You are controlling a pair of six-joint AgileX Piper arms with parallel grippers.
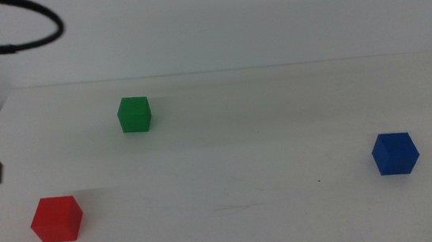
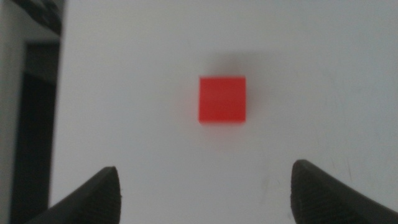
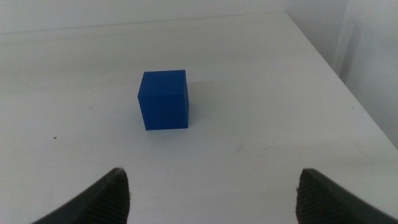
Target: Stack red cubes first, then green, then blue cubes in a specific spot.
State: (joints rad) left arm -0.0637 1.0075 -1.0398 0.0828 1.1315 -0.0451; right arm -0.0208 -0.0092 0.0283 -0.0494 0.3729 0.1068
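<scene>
1. Three cubes lie well apart on the white table: red cube front left, green cube behind it, blue cube at the right.
2. I judge each cube light, rigid and smooth; I would grip two opposite flat faces.
3. Left gripper hangs over the red cube, released, jaws wide.
4. Right gripper faces the blue cube, also spread.
5. Stacking spot is unmarked; both arms are mostly out of the middle view.

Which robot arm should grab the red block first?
Left, probably. The red cube sits right ahead of the left gripper, whose fingers are spread wide. The right gripper, also open, faces the blue cube at the table's other side.
</scene>
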